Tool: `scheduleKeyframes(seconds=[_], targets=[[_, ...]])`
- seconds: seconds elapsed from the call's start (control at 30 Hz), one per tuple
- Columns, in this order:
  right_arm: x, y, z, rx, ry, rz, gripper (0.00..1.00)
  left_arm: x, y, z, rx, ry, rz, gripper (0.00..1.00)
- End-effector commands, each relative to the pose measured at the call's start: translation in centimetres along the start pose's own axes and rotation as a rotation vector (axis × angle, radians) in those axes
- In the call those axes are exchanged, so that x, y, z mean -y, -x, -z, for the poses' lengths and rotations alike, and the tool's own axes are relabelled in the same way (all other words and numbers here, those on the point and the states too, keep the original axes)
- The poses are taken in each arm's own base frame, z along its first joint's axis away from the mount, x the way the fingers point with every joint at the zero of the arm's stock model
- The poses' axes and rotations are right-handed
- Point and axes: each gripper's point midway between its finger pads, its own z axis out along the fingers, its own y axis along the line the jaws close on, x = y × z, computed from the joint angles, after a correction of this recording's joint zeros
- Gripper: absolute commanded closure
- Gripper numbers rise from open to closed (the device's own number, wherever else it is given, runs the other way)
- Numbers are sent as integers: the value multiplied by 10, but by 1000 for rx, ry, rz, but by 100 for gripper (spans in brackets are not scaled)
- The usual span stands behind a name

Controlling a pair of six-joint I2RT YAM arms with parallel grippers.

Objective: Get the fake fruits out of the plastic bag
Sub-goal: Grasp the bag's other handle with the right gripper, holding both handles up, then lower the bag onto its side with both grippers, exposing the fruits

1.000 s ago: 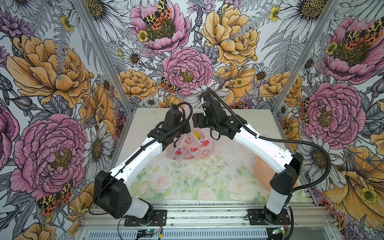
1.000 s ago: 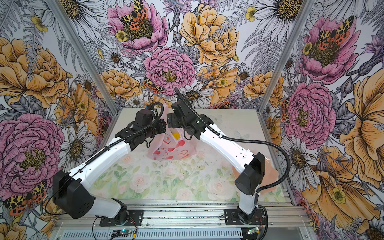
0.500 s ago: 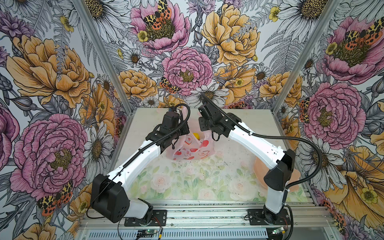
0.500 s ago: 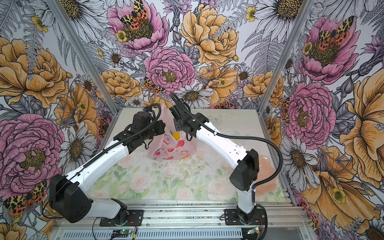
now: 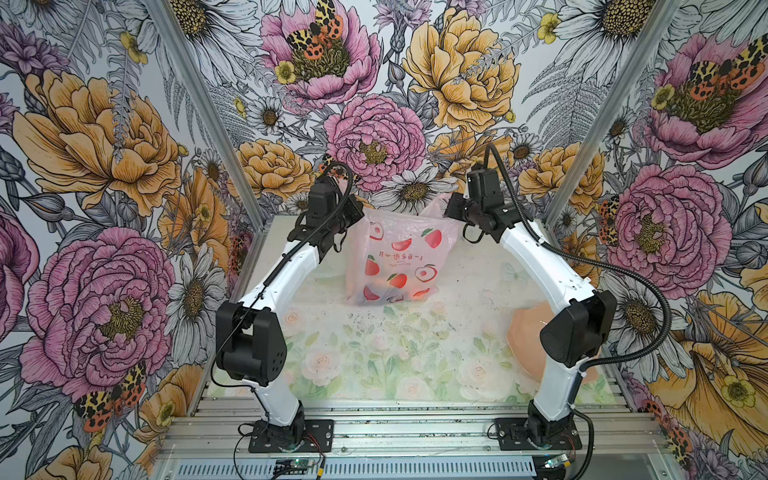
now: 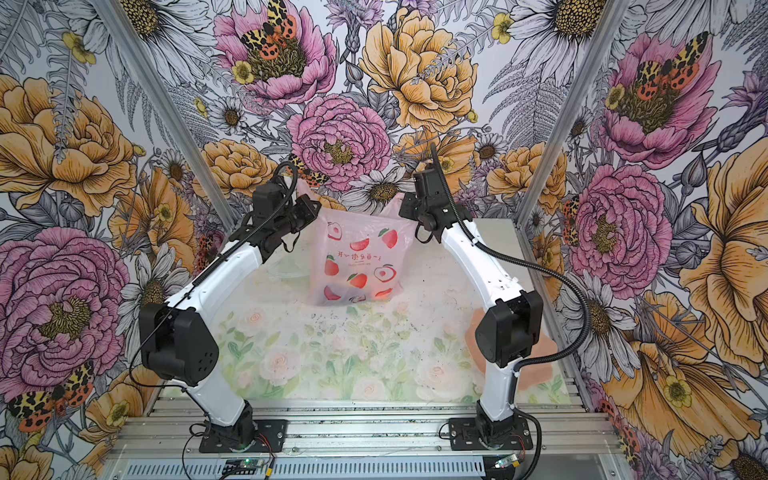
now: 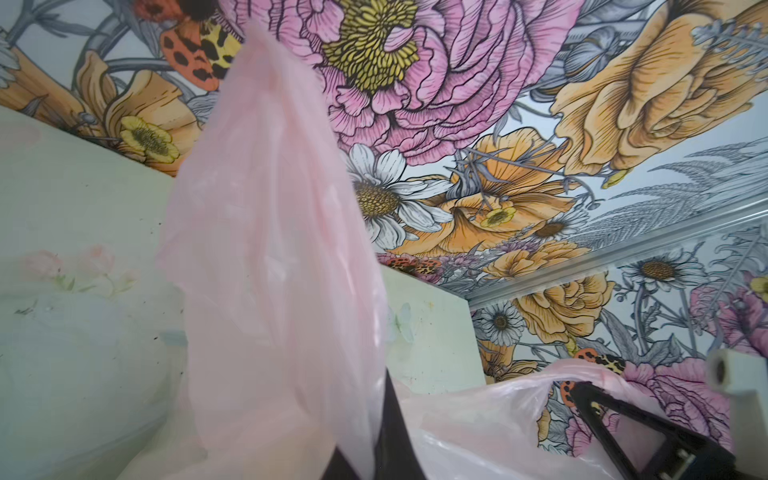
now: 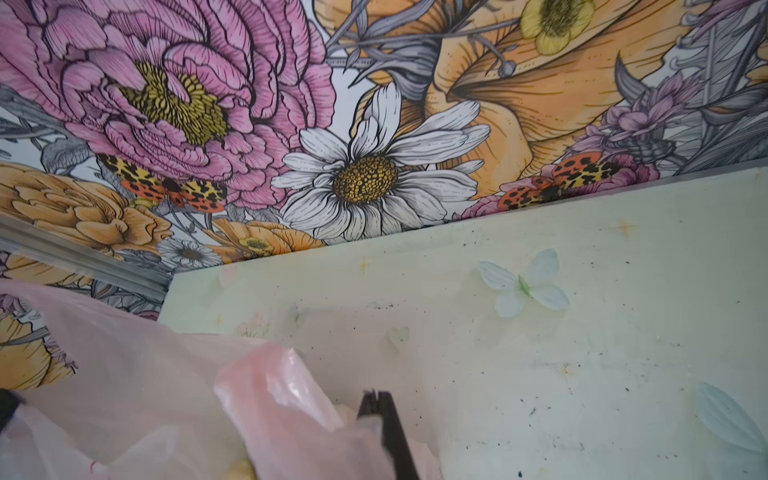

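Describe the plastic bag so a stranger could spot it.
Above the table, between the white arms, the plastic bag is held up by the left pincer and right pincer. Unlike the peach plate, it is translucent pink with red fruit prints.

Peach plate (image 5: pixel 524 345) on floral table (image 5: pixel 374 357)

Bag (image 5: pixel 397 253): hanging upright over table (image 5: pixel 374 361) rear centre, stretching between both grippers.
Left gripper (image 5: pixel 358 216): sitting at bag's upper left corner.
Right gripper (image 5: pixel 451 212): sitting at bag's upper right corner.
Fruits (image 5: pixel 390 293): lying in bag's bottom.
Plate (image 5: pixel 524 336): lying at table's right edge, partly under right arm's elbow.
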Motion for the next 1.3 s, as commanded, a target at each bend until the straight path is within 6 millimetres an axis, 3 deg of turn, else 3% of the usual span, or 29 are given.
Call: scheduleKeyframes(seconds=[0.0, 0.1, 0.2, 0.47, 0.6, 0.7, 0.9, 0.93, 1.07, 1.17, 1.27], targets=[[-27, 59, 52, 178, 147, -69, 100, 49, 47, 26, 133, -159, -5, 100], [-25, 47, 55, 179, 175, -89, 100, 43, 45, 39, 167, -160, -7, 100], [-11, 15, 55, 161, 193, -138, 100, 29, 17, 46, 139, -169, 2, 100], [43, -82, 57, 144, 222, -282, 100, -21, -97, 55, -29, -184, 34, 100], [82, -126, 51, 139, 204, -387, 100, -63, -142, 49, -91, -144, 95, 100], [91, -144, 51, 143, 234, -443, 100, -83, -161, 48, -114, -141, 153, 100], [84, -150, 64, 173, 276, -416, 100, -79, -178, 42, -199, -85, 99, 100], [82, -150, 67, 175, 279, -401, 100, -81, -179, 44, -217, -57, 94, 98], [81, -152, 72, 172, 268, -357, 100, -108, -170, 74, -185, 226, 11, 54], [79, -156, 71, 160, 263, -332, 100, -100, -154, 108, -134, 339, -103, 30], [75, -158, 68, 148, 264, -305, 100, -85, -134, 140, -79, 420, -213, 19]])
